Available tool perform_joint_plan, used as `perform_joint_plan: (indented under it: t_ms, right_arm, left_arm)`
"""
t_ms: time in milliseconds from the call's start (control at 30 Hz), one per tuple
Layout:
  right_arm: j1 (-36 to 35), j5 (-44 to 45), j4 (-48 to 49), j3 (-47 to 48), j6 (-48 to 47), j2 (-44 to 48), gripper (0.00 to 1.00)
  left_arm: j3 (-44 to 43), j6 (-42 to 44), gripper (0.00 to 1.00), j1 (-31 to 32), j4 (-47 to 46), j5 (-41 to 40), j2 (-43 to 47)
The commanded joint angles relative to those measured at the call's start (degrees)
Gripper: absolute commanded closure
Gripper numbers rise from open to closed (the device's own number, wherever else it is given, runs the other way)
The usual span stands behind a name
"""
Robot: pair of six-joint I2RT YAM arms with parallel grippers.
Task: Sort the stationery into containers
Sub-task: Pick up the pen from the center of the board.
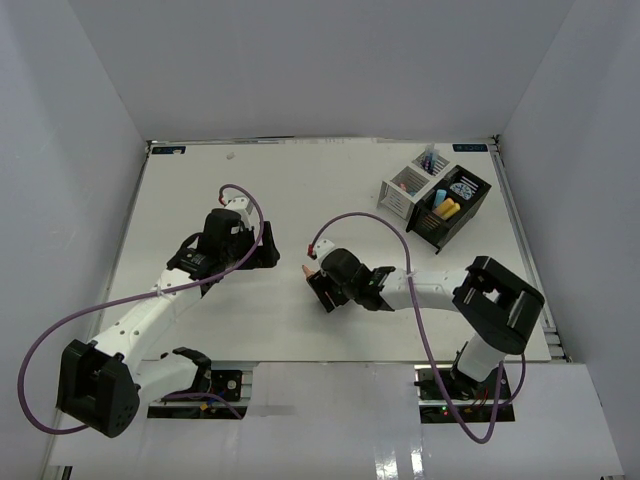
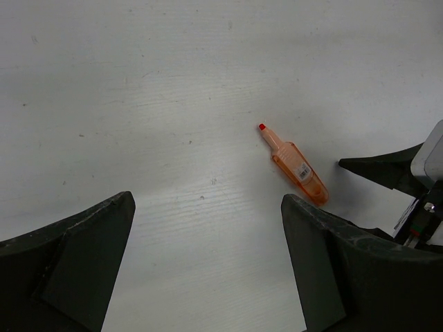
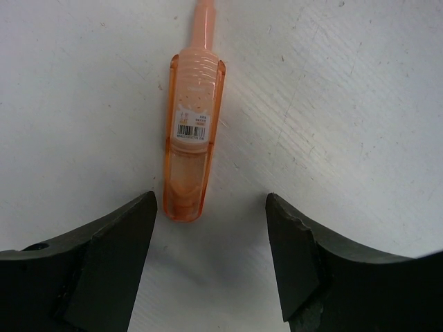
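An orange marker [image 3: 190, 138] lies flat on the white table, tip pointing away from my right gripper [image 3: 210, 200]. The gripper is open, and the marker's rear end sits between its fingertips, nearer the left finger [image 3: 118, 242]. In the top view only the marker's tip [image 1: 304, 270] shows in front of the right gripper [image 1: 316, 284]. My left gripper [image 2: 208, 200] is open and empty, and the marker [image 2: 294, 164] lies ahead of it to the right. The white container [image 1: 405, 188] and the black container [image 1: 452, 208] stand at the back right and hold several markers.
The right gripper's fingers [image 2: 387, 166] reach into the left wrist view from the right, close to the marker. The left gripper [image 1: 267, 247] hovers just left of the marker. White walls enclose the table. A table edge runs along the front near the arm bases.
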State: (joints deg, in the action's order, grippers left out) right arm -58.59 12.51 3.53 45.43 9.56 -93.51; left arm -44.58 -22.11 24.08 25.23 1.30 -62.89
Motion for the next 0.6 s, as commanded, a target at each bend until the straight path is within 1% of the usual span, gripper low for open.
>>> perform_joint_plan:
  t_ms: [0,133,233,267,300,367,400,433,567]
  right_arm:
    - [-0.6,1.0,1.7,2.3,0.8,-1.3,0.3]
    - [-0.7,0.8,1.6,2.7,0.6,-2.3,0.35]
    - [-0.8,0.9,1.0,3.1,0.4,-2.5,0.42]
    - [-0.9,0.9,0.8,3.1,0.3,-2.5,0.48]
    - [-0.9,0.8,0.7,3.0,0.3,-2.5,0.51]
    - [-0.9,0.8,0.6,2.6,0.2,-2.1,0.57]
    - [-1.0,0.8,0.8,2.5,0.2,-1.9,0.58]
    - [-0.9,1.0,0.8,2.3,0.1,-1.8,0.64]
    - [-1.0,1.2,0.4,1.7,0.1,-1.0,0.7]
  left_arm:
    - [0.3,-0.4,0.02,-0.5,-0.7,-0.4,1.9]
    - [0.4,-0.4,0.02,-0.6,-0.8,-0.5,2.1]
    - [0.5,-0.4,0.02,-0.7,-0.8,-0.4,2.1]
    - [0.5,-0.4,0.02,-0.7,-0.9,-0.5,2.1]
    - [0.5,-0.5,0.02,-0.7,-0.9,-0.4,2.2]
    - [0.5,-0.4,0.02,-0.7,-0.8,-0.4,2.2]
    - [0.5,-0.4,0.02,-0.7,-0.8,-0.4,2.2]
    - [0.5,-0.4,0.02,-0.7,-0.8,-0.5,2.3]
    - [0.6,-0.8,0.02,-0.8,-0.8,0.0,2.6]
